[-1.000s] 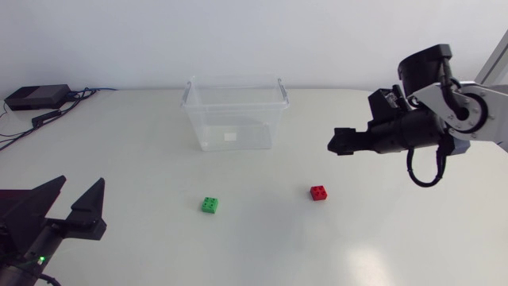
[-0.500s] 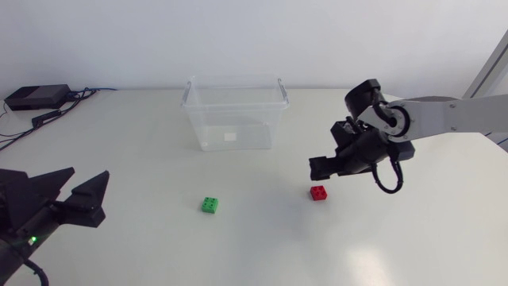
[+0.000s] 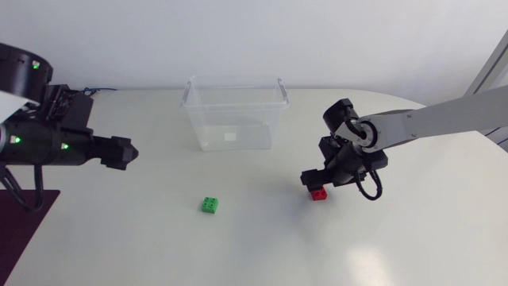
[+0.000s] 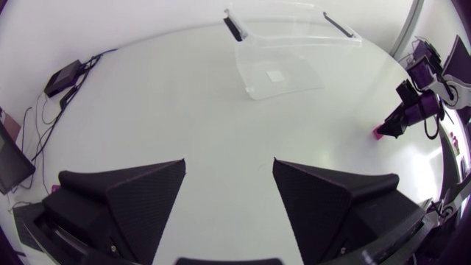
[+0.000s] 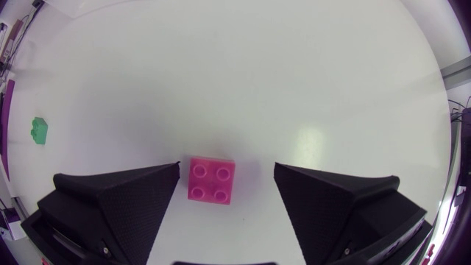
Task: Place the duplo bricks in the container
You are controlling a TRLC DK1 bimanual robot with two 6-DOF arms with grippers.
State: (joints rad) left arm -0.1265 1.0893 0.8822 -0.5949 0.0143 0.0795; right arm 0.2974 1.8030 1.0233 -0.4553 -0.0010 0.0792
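Over the last second my right gripper [image 3: 313, 181] has swung in from beside the container [image 3: 236, 111] and dropped over the red brick [image 3: 318, 193], which lies on the table in front of the container, off toward its right corner. From the right wrist camera the brick sits between the fingers, closer to the left one. They are spread wide and neither touches it, so nothing is gripped yet. I judge the pick is lined up, and what remains is to close on the brick and lift.

My left gripper [image 3: 125, 152] has also moved. It has come up from the near edge and now hangs to the left of the container, level with its front wall, pointing toward it. Its fingers are parted as well and hold nothing.

The green brick [image 3: 210, 205] has not shifted. It is in front of the container, a little left of its middle, well apart from both grippers. The container holds no bricks, so both are still to be placed.
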